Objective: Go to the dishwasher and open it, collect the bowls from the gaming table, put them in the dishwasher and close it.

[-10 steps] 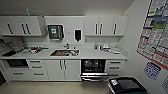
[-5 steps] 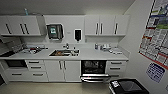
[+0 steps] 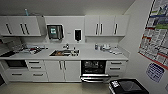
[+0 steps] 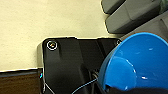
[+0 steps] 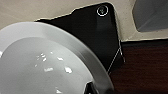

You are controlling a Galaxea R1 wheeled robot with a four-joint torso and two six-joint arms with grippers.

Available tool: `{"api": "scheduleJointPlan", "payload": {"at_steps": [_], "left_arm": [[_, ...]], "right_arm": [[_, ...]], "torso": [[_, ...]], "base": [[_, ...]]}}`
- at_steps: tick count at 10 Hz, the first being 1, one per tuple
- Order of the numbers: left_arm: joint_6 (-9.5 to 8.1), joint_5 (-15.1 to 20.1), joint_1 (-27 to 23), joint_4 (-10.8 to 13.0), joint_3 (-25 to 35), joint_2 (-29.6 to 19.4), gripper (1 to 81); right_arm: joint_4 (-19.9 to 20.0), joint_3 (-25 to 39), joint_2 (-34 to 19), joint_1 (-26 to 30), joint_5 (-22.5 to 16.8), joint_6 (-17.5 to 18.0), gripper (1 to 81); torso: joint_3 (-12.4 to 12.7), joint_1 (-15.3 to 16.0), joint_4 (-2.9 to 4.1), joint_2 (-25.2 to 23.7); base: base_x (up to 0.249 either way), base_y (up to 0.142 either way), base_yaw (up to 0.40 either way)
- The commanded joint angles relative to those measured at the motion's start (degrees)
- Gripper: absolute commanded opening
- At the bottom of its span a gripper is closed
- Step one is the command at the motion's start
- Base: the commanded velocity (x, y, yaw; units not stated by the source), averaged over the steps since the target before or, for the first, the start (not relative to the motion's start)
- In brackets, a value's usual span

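The dishwasher (image 3: 93, 68) stands open under the counter, right of the sink, with its door (image 3: 94, 78) folded down and dark racks showing inside. In the left wrist view a bright-blue bowl (image 4: 140, 65) hangs tilted above the floor and my dark base, and my left gripper (image 4: 135, 90) is shut on its rim. The right wrist view has a white bowl (image 5: 42, 65) just as close, with my right gripper (image 5: 93, 88) shut on its edge. The gaming table is out of view.
A white counter (image 3: 90, 56) with a sink (image 3: 61, 53) runs along the wall under white cabinets (image 3: 105, 25). A black-topped bin (image 3: 128, 87) stands at the lower right, near the dishwasher door. Posters (image 3: 156, 37) cover the right wall. Beige floor (image 3: 50, 87) lies before the cabinets.
The whole kitchen sits slightly lower and larger in the head view, so the camera has edged nearer. Nothing in the kitchen itself has moved.
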Motion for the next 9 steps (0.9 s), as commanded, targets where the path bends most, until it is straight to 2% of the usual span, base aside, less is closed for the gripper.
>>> {"api": "scheduleJointPlan", "payload": {"at_steps": [1, 4, 9], "left_arm": [[0.05, 1.50, -2.47, 0.30, 0.64, -1.65, 1.0], [0.05, 1.50, -2.38, 0.22, 0.55, -1.65, 1.0], [-0.03, 1.41, -2.47, 0.22, 0.55, -1.56, 1.0]], "right_arm": [[-0.34, 0.03, -0.79, 2.08, -2.11, 0.02, 1.0], [-0.34, 0.12, -0.70, 2.25, -2.20, 0.02, 1.0], [-0.34, 0.03, -0.70, 2.08, -2.11, 0.02, 1.0]], "torso": [[0.00, 0.00, 0.00, 0.00], [0.00, -0.01, 0.00, -0.02], [0.02, -0.01, 0.00, -0.09]], "base": [[0.000, 0.075, 0.000], [0.000, 0.075, 0.000], [0.133, 0.066, 0.000]]}}
